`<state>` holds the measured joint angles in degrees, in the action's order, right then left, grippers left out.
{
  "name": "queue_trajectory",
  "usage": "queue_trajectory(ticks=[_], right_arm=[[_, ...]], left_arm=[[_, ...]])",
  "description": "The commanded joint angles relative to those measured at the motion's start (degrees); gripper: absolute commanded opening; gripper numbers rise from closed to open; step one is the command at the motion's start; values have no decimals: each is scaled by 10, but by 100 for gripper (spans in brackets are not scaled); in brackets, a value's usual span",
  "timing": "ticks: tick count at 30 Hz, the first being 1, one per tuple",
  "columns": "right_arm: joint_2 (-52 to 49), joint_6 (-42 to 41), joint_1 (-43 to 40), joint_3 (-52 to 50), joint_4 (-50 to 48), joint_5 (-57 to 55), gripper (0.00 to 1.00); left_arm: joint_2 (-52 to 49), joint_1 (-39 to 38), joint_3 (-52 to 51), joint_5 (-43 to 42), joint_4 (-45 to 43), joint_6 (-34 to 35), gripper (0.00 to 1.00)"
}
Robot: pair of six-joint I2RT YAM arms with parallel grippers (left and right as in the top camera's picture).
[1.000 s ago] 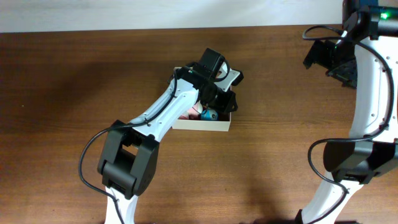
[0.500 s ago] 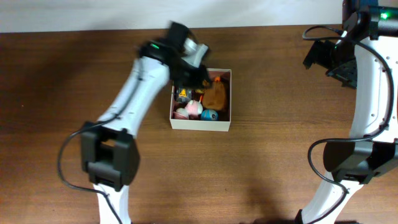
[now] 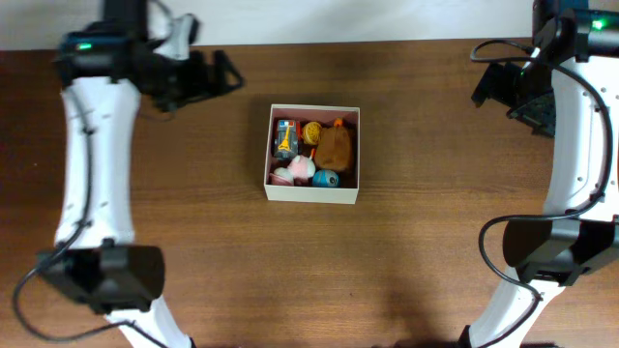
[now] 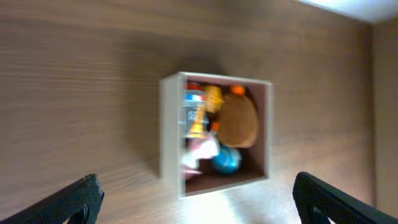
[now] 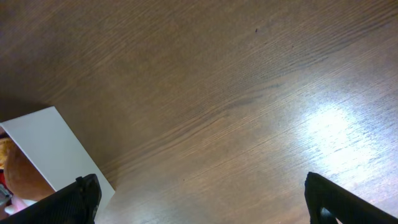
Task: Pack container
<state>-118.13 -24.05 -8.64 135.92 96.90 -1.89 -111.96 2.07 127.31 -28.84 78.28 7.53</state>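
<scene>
The container (image 3: 311, 193) is sitting midway across your table (image 3: 435, 242), bare wood lying along every wall. Your left gripper (image 3: 230, 75) is hanging spread wide near the far-left edge, and your right gripper (image 3: 505, 97) is hanging spread near the far-right corner.

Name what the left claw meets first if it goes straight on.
Likely the container, centred ahead between the fingers of the open left claw in its wrist view; depth is unclear, so the table before it might come first.
</scene>
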Motion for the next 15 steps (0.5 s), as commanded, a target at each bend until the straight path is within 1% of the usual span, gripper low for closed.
queue_trajectory(ticks=[1, 3, 6, 8, 12, 15], right_arm=[[-3, -4, 0, 0, 0, 1, 99], [-3, -4, 0, 0, 0, 1, 99], [-3, -4, 0, 0, 0, 1, 99], [-3, -4, 0, 0, 0, 1, 99], [-3, -4, 0, 0, 0, 1, 99], [-3, -4, 0, -1, 0, 1, 99]], left_arm=[[74, 45, 11, 63, 6, -35, 100], [112, 53, 11, 109, 17, -69, 99], [161, 56, 10, 196, 34, -94, 100], [194, 55, 9, 239, 35, -118, 100], [264, 56, -23, 264, -4, -172, 100], [332, 56, -89, 257, -86, -179, 100]])
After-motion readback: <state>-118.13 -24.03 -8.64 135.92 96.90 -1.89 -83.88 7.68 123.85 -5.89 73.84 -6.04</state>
